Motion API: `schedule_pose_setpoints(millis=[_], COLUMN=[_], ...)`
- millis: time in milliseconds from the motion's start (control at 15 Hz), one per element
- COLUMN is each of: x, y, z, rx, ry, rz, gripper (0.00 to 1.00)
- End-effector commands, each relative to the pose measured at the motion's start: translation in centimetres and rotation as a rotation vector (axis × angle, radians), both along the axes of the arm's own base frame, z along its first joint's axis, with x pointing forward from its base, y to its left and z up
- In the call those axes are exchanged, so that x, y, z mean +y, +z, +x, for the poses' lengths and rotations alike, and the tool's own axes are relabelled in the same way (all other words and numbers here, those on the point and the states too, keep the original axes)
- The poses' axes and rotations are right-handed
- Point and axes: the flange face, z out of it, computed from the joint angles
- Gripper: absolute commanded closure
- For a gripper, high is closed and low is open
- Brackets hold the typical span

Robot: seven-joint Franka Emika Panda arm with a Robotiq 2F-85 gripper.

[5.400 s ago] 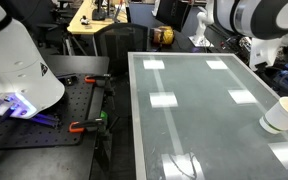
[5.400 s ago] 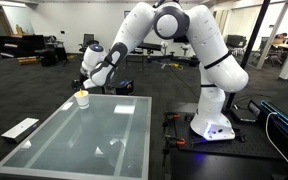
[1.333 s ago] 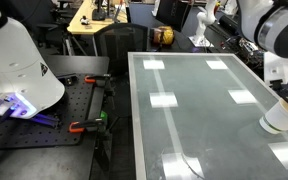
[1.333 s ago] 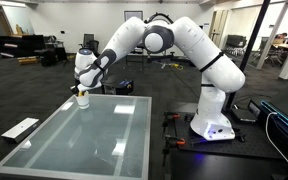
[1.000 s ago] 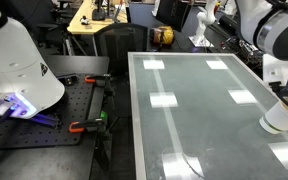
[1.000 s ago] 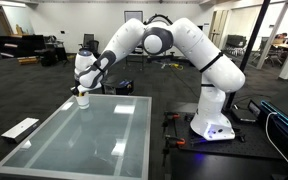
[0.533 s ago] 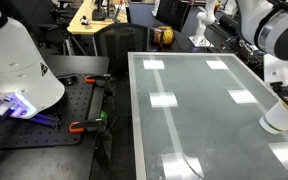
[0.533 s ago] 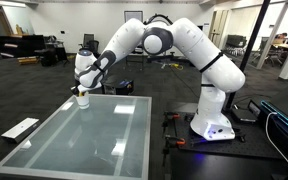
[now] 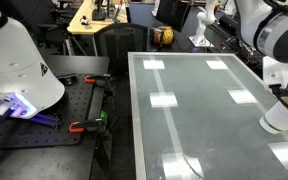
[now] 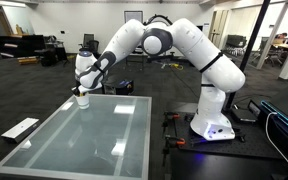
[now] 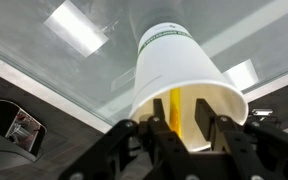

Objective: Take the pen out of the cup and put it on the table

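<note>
Pen [image 11: 175, 108] in cup [image 11: 172, 62], centred within hand [image 11: 184, 135]

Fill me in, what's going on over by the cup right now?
The arm's gripper is down at the white cup, which stands near a corner of the glass table. In the wrist view its fingers straddle the yellow pen standing inside the cup. The pen is not yet out, and I cannot tell whether the fingers have closed on it.

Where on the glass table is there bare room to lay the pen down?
Nearly the whole table is bare: everything from the cup across to the edge by the black bench, showing only lamp reflections. The one crowded spot is the cup's corner, where the pincer reaches in around the pen.
</note>
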Motion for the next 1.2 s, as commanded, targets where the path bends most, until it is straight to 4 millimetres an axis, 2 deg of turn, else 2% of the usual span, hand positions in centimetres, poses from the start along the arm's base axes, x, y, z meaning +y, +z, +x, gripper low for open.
schedule_pose_setpoints(millis=[0, 200, 267, 333, 467, 667, 1133], x=[-0.1, -0.2, -0.1, -0.1, 0.0, 0.3, 1.7], y=[-0.1, -0.2, -0.2, -0.2, -0.2, 0.0, 1.6], z=[0.7, 0.9, 0.9, 0.9, 0.9, 0.7, -0.5], rx=[0.011, 0.006, 0.006, 0.007, 0.007, 0.011, -0.004], ry=[0.019, 0.024, 0.025, 0.026, 0.028, 0.031, 0.056], rz=[-0.024, -0.032, -0.034, -0.037, -0.040, -0.048, -0.116], gripper=[0.60, 0.62, 0.86, 0.88, 1.00, 0.97, 0.97])
